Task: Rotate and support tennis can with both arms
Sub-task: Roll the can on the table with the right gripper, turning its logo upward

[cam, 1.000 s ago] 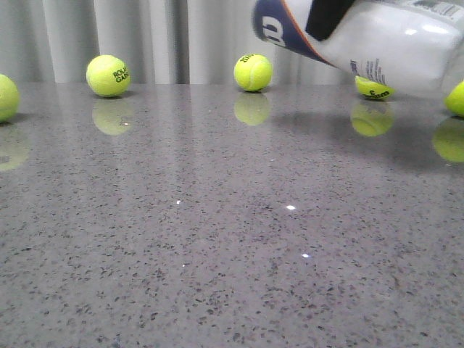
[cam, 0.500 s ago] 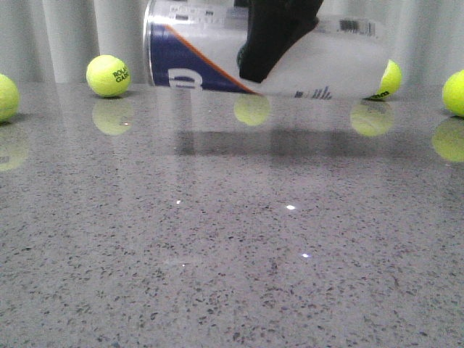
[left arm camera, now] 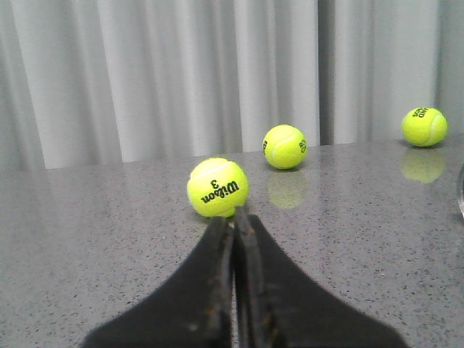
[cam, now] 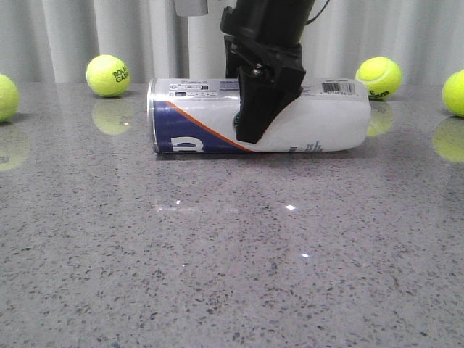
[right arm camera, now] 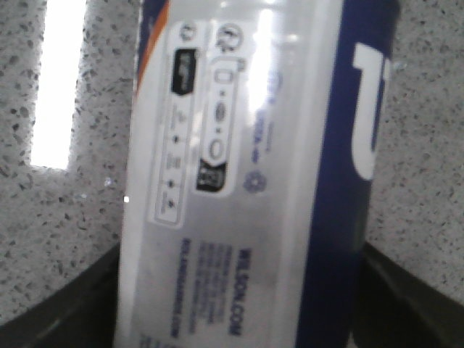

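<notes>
The right claw [cam: 255,109] is clamped across the middle of the can [cam: 319,123], whose long axis lies crosswise to it along the table [cam: 232,275], while the left claw [left arm camera: 233,225], fingers pressed together, is elsewhere.

can [cam: 319,119]: glossy plastic, silver metal rim
table [cam: 232,275]: polished speckled stone
balls [left arm camera: 217,188]: fuzzy felt
fingers [left arm camera: 217,290]: matt black

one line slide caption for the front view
Right gripper clamps the tennis can lying on its side on the grey table.
</notes>
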